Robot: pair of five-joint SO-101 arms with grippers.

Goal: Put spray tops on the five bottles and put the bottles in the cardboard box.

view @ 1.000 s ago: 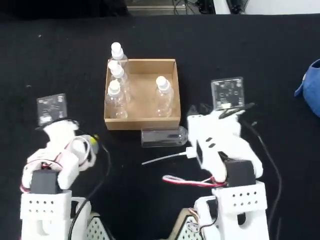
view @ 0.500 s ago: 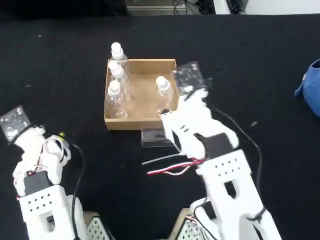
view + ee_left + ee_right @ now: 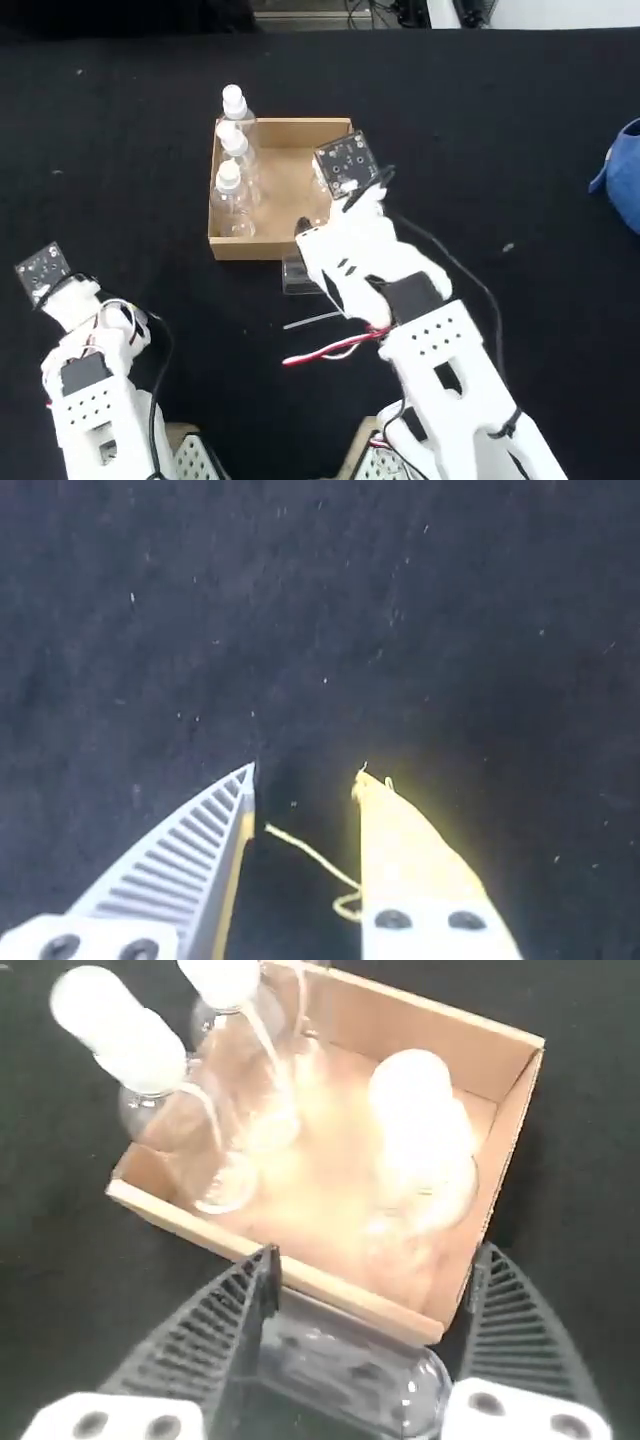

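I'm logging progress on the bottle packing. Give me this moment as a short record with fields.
box: cardboard box, open top, on the black table
in box: three capped bottles in a row by one wall, a fourth bottle opposite
fifth bottle: on its side outside the box front, below the open fingers of the right gripper
spray top tube: lies on the table beside that arm
left gripper: open, empty, over bare table

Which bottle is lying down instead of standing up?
The clear bottle on the table, just outside the cardboard box, at its front wall, below the open right gripper. The other bottles stand upright inside the box.
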